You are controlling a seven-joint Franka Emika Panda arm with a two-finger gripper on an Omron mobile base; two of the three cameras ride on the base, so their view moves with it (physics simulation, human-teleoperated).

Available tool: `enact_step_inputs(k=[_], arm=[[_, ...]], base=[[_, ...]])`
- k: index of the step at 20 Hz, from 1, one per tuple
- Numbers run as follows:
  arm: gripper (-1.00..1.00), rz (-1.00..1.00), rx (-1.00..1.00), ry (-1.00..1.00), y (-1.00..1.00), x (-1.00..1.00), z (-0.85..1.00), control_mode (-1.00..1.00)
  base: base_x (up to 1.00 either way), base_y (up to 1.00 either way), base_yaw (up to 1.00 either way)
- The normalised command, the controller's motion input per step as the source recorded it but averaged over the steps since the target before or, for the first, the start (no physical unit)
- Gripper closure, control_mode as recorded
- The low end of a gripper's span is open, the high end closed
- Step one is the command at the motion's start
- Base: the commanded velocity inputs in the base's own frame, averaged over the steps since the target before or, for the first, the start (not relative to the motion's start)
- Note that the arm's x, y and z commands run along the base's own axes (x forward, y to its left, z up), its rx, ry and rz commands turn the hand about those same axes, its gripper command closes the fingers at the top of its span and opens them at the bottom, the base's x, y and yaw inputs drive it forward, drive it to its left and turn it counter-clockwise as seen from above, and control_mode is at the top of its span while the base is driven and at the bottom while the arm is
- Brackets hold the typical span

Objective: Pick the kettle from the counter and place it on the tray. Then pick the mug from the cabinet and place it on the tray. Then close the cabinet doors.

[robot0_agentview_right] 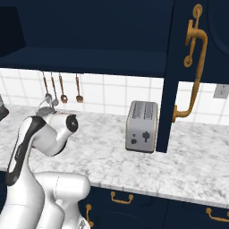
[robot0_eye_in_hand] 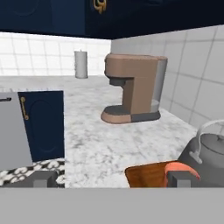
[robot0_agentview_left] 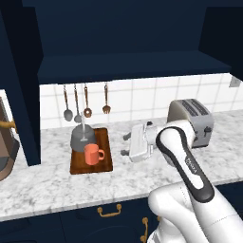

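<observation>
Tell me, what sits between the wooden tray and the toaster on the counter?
In the left base view, the open gripper hangs between the tray and the toaster; the counter beneath looks bare.

kettle [robot0_eye_in_hand: 209,158], mug [robot0_eye_in_hand: 181,168] (partly hidden), tray [robot0_eye_in_hand: 146,175]

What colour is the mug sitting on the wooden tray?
Salmon-orange. The mug shows best in the left base view, beside the kettle on the tray.

Mug [robot0_agentview_left: 93,154] before kettle [robot0_agentview_left: 82,138] on tray [robot0_agentview_left: 104,162] (toaster [robot0_agentview_left: 192,121] rightward).
</observation>
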Motion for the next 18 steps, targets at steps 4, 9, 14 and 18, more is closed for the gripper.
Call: enact_step_inputs(k=[4,9,14,18], arm=[[-1.0,0.0,0.0,-0.08,-0.09,-0.53,0.64,-1.0],[-1.0,0.0,0.0,-0.04,-0.14,-0.47,0.59,-1.0],[-1.0,0.04,0.0,-0.07,-0.12,-0.48,0.53,-1.0],[-1.0,0.03,0.0,-0.06,-0.04,-0.53,0.37,-1.0]], base=[[0.0,0.0,0.0],[0.0,0.0,0.0],[0.0,0.0,0.0],[0.0,0.0,0.0]])
